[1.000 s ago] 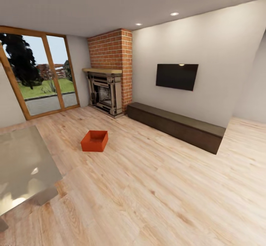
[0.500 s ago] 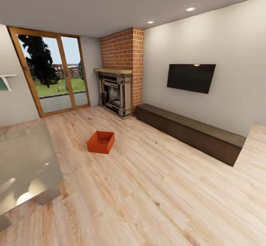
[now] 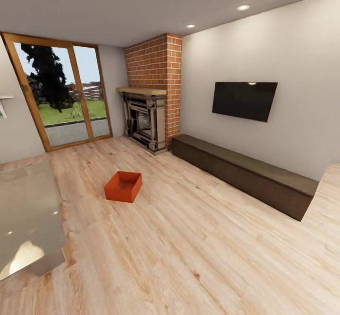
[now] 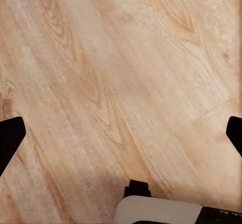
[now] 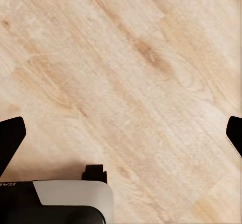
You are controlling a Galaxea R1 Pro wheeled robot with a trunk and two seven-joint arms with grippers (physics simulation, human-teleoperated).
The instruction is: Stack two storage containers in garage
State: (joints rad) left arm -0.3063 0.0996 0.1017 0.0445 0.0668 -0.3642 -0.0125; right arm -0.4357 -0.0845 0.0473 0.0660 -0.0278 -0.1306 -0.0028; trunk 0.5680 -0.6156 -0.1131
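Brick fireplace [image 3: 150, 95], wall television [image 3: 244, 100], plank flooring [image 3: 198, 249].

Bin [image 3: 123, 187] ahead of me is red-orange, plain, no markings; plank floor [image 3: 198, 249] is light wood, tan grain streaks and darker knots; same pale grain under my left gripper [image 4: 121, 133] and right gripper [image 5: 121, 133], whose fingertips are black; white casing with black trim at both wrists; chimney [image 3: 153, 76] is red-orange brick with pale mortar lines; fireplace [image 3: 145, 122] grey-brown, tan mantel; TV [image 3: 244, 100] flat black; bench [image 3: 243, 173] dark brown; walls off-white; door frame [image 3: 61, 97] orange-brown wood, green lawn and dark tree behind glass; table [image 3: 26, 220] glossy grey with pale reflections.
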